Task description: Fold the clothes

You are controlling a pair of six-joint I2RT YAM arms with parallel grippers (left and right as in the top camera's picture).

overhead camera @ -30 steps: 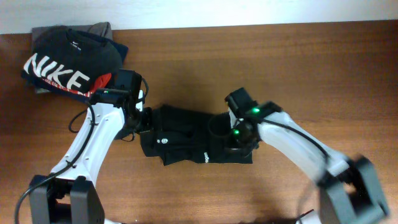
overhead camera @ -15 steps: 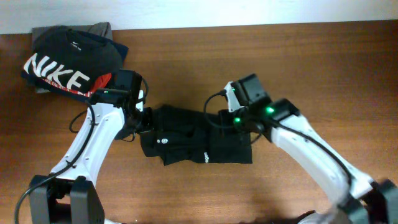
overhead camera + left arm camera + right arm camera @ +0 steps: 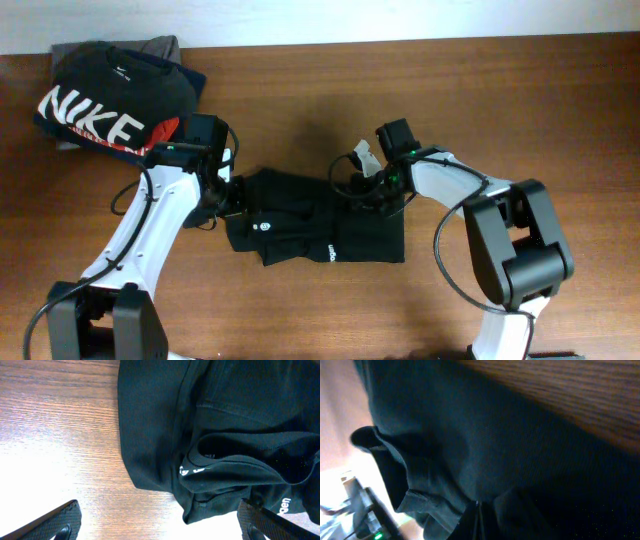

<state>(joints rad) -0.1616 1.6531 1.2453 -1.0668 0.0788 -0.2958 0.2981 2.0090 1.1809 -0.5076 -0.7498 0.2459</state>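
Garment count: one top under two arms

One black top (image 3: 315, 225) lies crumpled and partly folded mid-bench, nearer the front edge of the bench (image 3: 520, 90) than the far one. It carries one round white tag (image 3: 266, 226) and one small white logo print (image 3: 329, 251). Two arms work it. The left arm (image 3: 160, 215) hangs over the top's left edge, and the left jaws are spread wide with nothing between them. The right arm (image 3: 445, 180) reaches the top's far part, near the middle, where the right jaws are closed on a pinch of fabric. One stack of folded garments (image 3: 160, 50) sits at the far left corner, with one black NIKE T-shirt (image 3: 100, 105) uppermost.
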